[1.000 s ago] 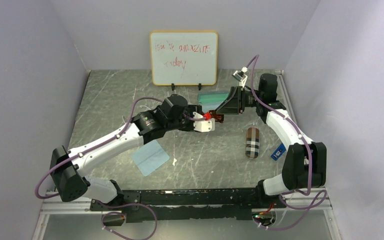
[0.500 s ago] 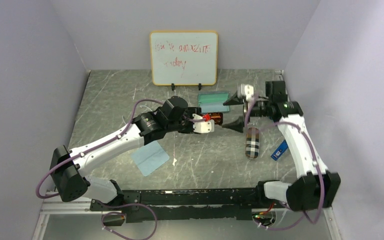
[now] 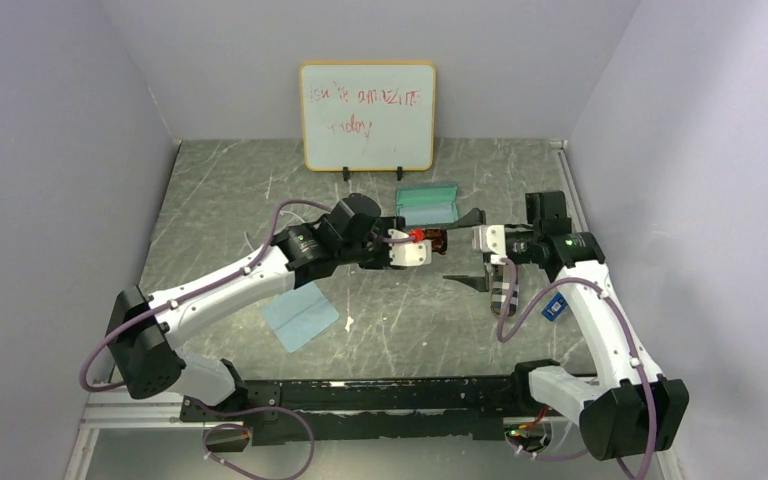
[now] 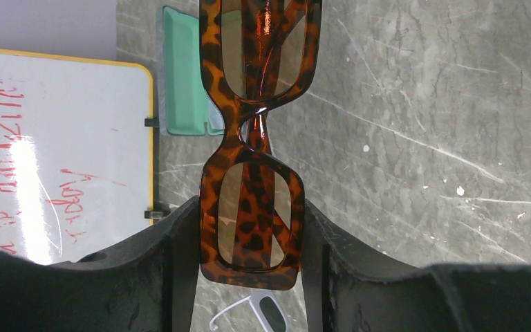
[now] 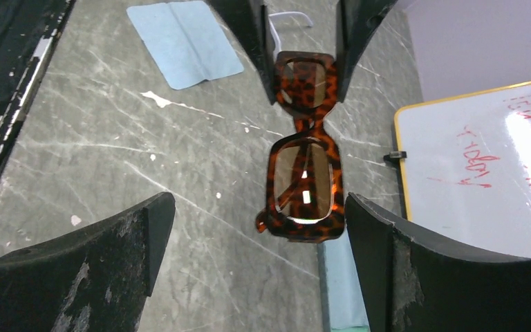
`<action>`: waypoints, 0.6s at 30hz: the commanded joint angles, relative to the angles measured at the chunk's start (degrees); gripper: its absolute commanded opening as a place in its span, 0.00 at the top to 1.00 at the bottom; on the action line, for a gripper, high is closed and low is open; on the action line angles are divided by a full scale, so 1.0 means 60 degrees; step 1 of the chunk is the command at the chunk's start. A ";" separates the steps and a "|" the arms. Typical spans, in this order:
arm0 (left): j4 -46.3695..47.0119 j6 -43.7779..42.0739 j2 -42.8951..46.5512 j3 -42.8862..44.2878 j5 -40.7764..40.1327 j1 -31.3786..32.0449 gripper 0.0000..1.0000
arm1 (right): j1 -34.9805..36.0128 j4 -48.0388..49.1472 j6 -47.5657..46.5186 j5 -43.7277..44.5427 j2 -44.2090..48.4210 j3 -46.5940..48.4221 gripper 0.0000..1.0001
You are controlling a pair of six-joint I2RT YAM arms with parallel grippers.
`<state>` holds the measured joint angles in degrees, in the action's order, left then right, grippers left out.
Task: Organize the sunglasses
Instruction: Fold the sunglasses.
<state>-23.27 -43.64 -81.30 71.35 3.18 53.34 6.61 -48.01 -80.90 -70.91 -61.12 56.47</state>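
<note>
The brown tortoiseshell sunglasses [image 4: 252, 138] with amber-brown lenses hang above the table, and my left gripper [image 4: 252, 207] is shut on one lens end. From above, this pair [image 3: 436, 238] juts out of the left gripper [image 3: 422, 242] toward the right arm. My right gripper [image 5: 259, 204] stands wide open, facing the pair's free end [image 5: 304, 173], which sits close to its right finger without being gripped. In the top view the right gripper [image 3: 466, 248] is just right of the pair. The white sunglasses [image 4: 266, 315] lie on the table under the left gripper, mostly hidden.
An open teal case [image 3: 427, 203] lies behind the grippers, in front of the whiteboard [image 3: 367, 117]. A plaid case [image 3: 503, 290] and a small blue object [image 3: 557, 303] lie by the right arm. A light-blue cloth [image 3: 300, 315] lies under the left arm.
My right gripper has opened wide, let go of the tortoiseshell sunglasses and swung forward and down from the back. The left gripper has kept its hold in place.
</note>
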 commanded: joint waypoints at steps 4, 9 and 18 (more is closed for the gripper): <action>0.0217 0.0278 -0.0114 0.0163 0.0260 0.0041 0.63 | 0.0710 0.2617 0.2057 0.0677 0.0070 0.0027 0.05; 0.0187 0.0286 -0.0161 0.0220 0.0297 0.0031 0.63 | 0.1497 0.3363 0.2602 0.1490 -0.0073 -0.0222 0.07; 0.0217 0.0251 -0.0020 0.0112 0.0319 0.0031 0.63 | 0.2121 0.5040 0.3940 0.2437 -0.0149 -0.0774 0.13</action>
<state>-23.42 -42.59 -82.30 71.35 3.81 53.34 19.09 -25.36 -62.04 -58.89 -62.04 52.51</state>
